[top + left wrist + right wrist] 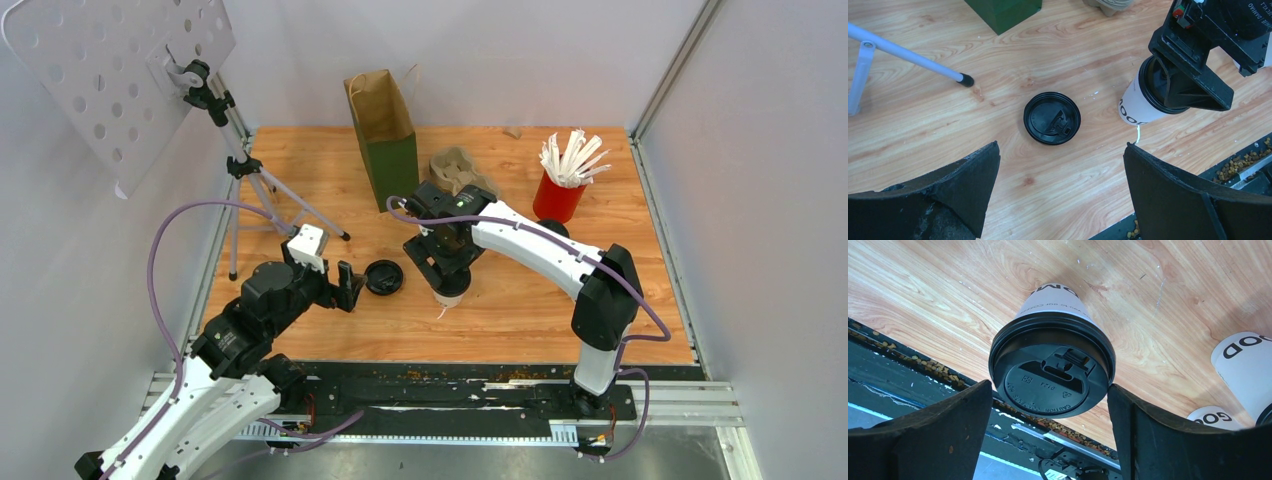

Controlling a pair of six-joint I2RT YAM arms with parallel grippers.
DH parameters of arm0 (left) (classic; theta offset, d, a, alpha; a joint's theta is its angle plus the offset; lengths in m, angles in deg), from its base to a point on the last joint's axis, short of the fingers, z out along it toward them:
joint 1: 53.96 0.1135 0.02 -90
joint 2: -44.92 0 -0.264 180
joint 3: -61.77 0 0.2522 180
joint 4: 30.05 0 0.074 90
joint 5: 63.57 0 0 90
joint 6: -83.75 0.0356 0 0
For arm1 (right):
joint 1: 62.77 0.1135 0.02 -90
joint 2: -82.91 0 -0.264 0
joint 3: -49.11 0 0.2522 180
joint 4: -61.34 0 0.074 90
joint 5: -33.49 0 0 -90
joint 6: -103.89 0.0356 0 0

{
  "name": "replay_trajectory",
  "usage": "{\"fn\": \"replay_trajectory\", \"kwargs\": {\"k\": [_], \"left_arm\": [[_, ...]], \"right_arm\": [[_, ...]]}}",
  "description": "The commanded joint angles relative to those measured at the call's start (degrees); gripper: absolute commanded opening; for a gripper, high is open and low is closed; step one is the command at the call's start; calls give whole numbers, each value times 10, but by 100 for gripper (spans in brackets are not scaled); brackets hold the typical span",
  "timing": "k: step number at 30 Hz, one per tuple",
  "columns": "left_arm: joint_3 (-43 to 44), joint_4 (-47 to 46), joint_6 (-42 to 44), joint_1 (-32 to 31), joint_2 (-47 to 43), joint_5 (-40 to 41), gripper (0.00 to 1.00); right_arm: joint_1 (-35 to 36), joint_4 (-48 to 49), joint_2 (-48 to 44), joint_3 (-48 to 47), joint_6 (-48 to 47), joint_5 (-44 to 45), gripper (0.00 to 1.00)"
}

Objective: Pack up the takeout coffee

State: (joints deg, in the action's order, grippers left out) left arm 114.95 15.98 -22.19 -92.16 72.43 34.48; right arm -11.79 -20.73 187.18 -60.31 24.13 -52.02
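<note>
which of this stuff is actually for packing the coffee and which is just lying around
For the job:
lidded white cup
second printed cup
loose black lid
probably also the paper bag and pulp carrier

Lying about:
red cup of stirrers
tripod
perforated board

Lidded cup (pixel 1050 365) white, dark print, upright; second black lid (pixel 1052 118) flat beside it.

Glossy plastic lid (pixel 1050 372) (matt paper cup (pixel 1053 301)), wood-grain table (pixel 948 280).
</note>
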Motion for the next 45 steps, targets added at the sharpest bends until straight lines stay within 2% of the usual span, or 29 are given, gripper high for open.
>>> {"fn": "replay_trajectory", "kwargs": {"k": [1, 9, 14, 18, 21, 23, 26, 35, 45], "left_arm": [[1, -10, 12, 2, 2, 4, 100], [12, -15, -7, 2, 13, -12, 100], [33, -44, -40, 2, 77, -108, 99], [37, -100, -86, 2, 147, -170, 87], [20, -166, -132, 2, 181, -188, 80], [7, -211, -159, 2, 206, -197, 77], [-4, -271, -186, 2, 249, -217, 74], [-7, -364, -191, 2, 345, -258, 67], [-9, -423, -190, 2, 434, -291, 53]], "right_arm": [[4, 13, -16, -25, -4, 9, 86], [4, 14, -54, -29, -5, -4, 87], [-11, 53, -96, 8, -9, -18, 81], [-48, 97, -127, 57, -29, -79, 76], [-81, 139, -151, 99, -49, -139, 69], [-100, 156, -154, 115, -59, -166, 64], [-120, 162, -149, 122, -82, -188, 63], [-175, 187, -124, 145, -124, -289, 61], [-183, 214, -101, 178, -135, -296, 55]]}}
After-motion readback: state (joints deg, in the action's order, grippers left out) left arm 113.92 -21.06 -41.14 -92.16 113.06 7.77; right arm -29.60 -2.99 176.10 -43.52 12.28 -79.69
